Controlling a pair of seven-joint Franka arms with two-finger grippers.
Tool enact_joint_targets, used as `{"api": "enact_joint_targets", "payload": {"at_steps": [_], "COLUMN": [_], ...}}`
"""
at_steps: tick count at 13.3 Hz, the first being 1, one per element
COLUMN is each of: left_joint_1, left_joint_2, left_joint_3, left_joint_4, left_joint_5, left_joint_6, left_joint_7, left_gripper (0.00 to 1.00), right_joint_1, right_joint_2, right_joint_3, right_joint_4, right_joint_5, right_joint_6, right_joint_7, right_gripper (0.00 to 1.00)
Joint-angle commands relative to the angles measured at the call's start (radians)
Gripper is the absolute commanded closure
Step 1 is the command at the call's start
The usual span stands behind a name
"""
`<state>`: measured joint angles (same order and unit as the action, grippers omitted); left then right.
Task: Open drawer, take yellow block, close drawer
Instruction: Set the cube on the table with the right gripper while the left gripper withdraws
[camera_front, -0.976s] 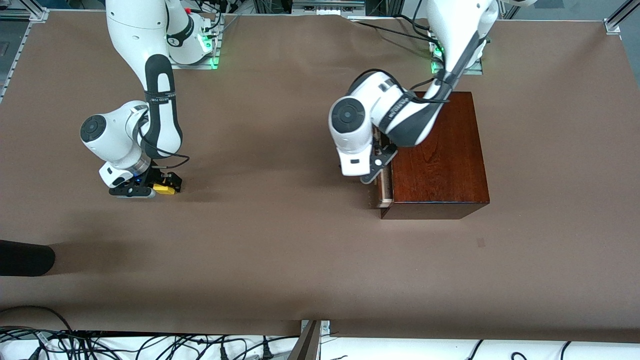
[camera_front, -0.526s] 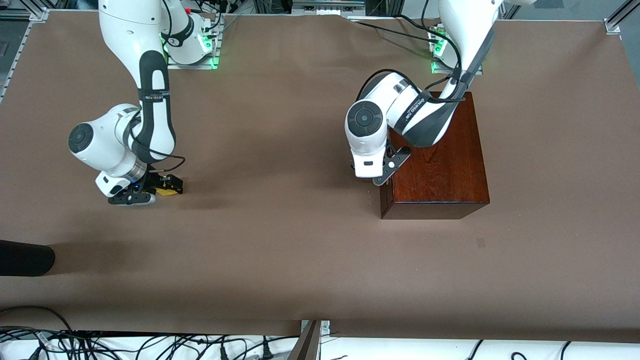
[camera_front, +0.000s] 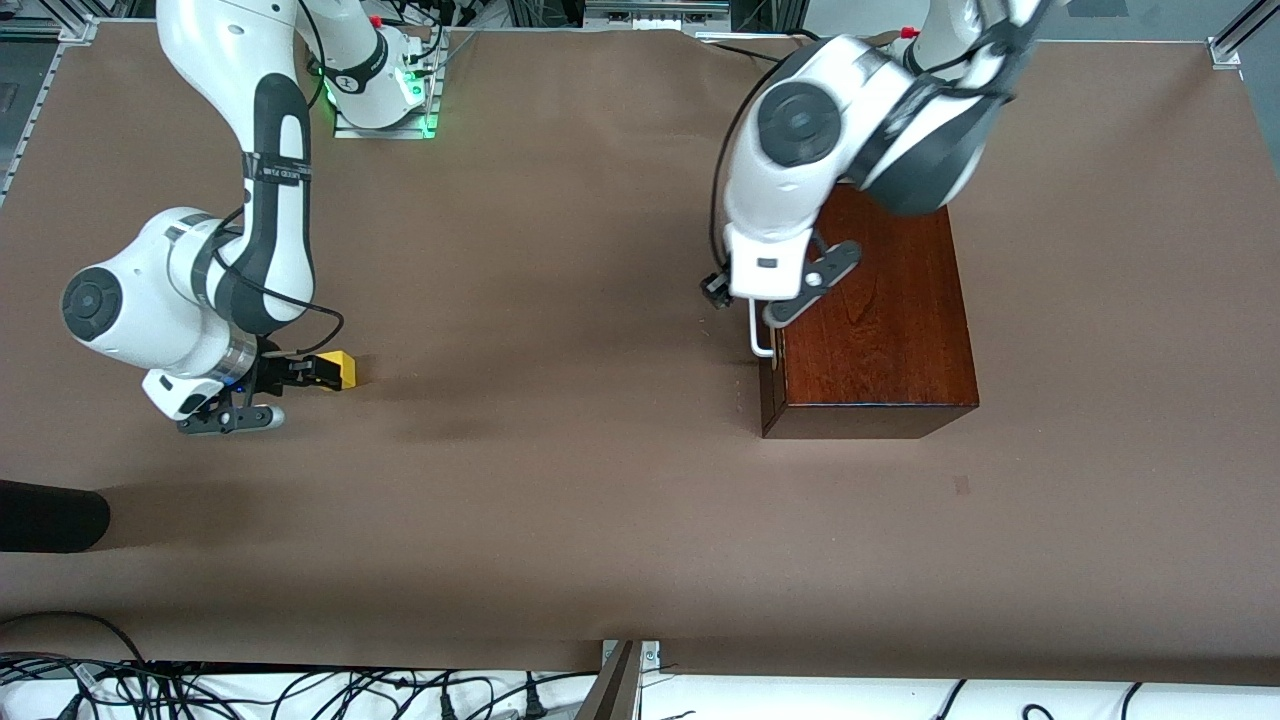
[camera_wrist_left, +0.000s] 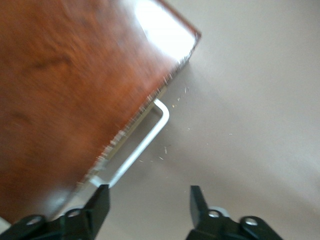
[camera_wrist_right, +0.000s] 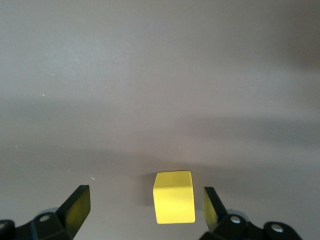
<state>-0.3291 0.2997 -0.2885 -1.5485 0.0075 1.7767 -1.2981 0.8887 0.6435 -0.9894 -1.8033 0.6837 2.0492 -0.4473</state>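
The yellow block (camera_front: 337, 369) (camera_wrist_right: 174, 196) rests on the brown table toward the right arm's end. My right gripper (camera_front: 268, 394) (camera_wrist_right: 145, 207) hovers open well above it, the cube lying below the fingers. The drawer is pushed fully into the dark mahogany box (camera_front: 872, 330) (camera_wrist_left: 65, 90); only its white loop handle (camera_front: 760, 335) (camera_wrist_left: 142, 145) sticks out. My left gripper (camera_front: 765, 292) (camera_wrist_left: 148, 205) hangs open above that handle, nothing between its fingers.
A dark rounded object (camera_front: 50, 515) pokes in at the right arm's end, nearer the front camera. Cables (camera_front: 200, 690) run along the table's near edge. Both arm bases stand at the table's farthest edge.
The drawer slid shut into the box. My left gripper let go of the handle, opened and rose. My right gripper drew back from the block, which stays on the table.
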Motion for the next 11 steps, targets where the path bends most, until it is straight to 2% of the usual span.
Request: {"api": "enact_joint_targets", "payload": {"at_steps": [1,3,5,7,10,11], "left_joint_1": [0.099,0.13,0.163,0.163,0.162,0.163], "left_joint_2": [-0.112,-0.172,-0.212,-0.24,-0.278,-0.293], "left_joint_3": [-0.002,0.063,0.124,0.214,0.319,0.331], "left_joint_4": [-0.028,-0.03,-0.03,-0.033,-0.057,-0.077], "left_joint_5": [-0.043,-0.043,-0.044,-0.044,-0.041,-0.029], "left_joint_6": [-0.094,-0.164,-0.21,-0.238,-0.231,-0.208], "left_joint_7": [0.255,0.447,0.641,0.816,1.096,1.202], "left_gripper": [0.0,0.0,0.0,0.0,0.0,0.0], "right_joint_1": [-0.013,-0.074,-0.164,-0.275,-0.407,-0.444], "right_joint_2": [-0.004,-0.053,-0.146,-0.235,-0.333,-0.366], "right_joint_3": [0.03,0.119,0.246,0.384,0.517,0.552], "right_joint_4": [0.042,0.056,0.056,0.055,0.041,0.041], "right_joint_5": [-0.049,-0.126,-0.267,-0.378,-0.44,-0.473], "right_joint_6": [-0.034,-0.032,-0.026,-0.032,-0.066,-0.076], "right_joint_7": [0.07,0.142,0.243,0.327,0.348,0.355], "right_gripper": [0.0,0.0,0.0,0.0,0.0,0.0]}}
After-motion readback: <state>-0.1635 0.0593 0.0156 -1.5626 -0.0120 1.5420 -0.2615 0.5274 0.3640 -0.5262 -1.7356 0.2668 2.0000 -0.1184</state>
